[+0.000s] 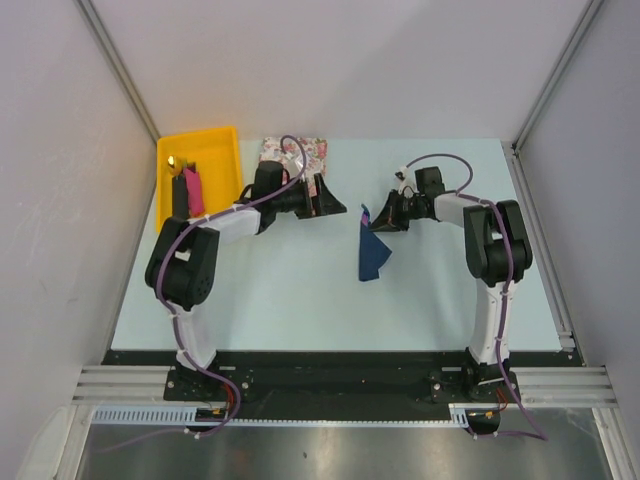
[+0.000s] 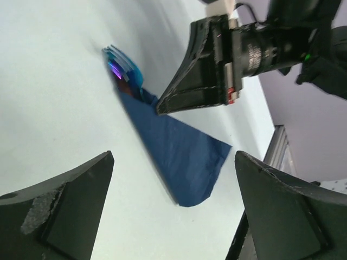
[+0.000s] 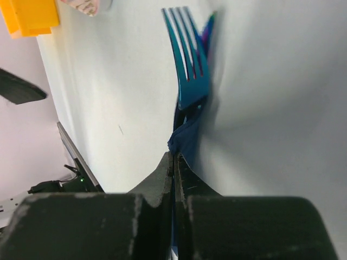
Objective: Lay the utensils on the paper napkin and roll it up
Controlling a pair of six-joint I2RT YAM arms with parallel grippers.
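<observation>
**Napkin pinched at right, left claw spread wide**

Near the middle of the desk point(image 1: 300, 290), a little toward 3 o'clock: the paper napkin point(image 1: 375, 252), dark navy, gathered into a narrow strip running from 12 to 6 o'clock in the top view, lower end down on the surface.

At the strip's 12 o'clock end, the right claw point(image 3: 173, 160), fingers pressed together and clamped on the napkin's edge, with dark blue paper visible in the seam between them. Beyond those fingertips in the right wrist view, the utensils point(image 3: 191, 76) poking out of the napkin: teal fork tines in plain sight, and only a purple-green sliver of a second piece behind them.

At 10 o'clock from the napkin and apart from it, the left claw point(image 1: 336, 194), fingers spread wide, holding nothing, aimed toward 3 o'clock. In the left wrist view, the napkin framed between its two dark fingers point(image 2: 70, 211).

At the desk's 10 o'clock corner, a yellow tray point(image 1: 200, 133) with a black block point(image 1: 178, 195) and a pink block point(image 1: 193, 190) inside. At 12 o'clock along the far edge, a floral mat point(image 1: 300, 150), partly hidden by the left arm.
</observation>
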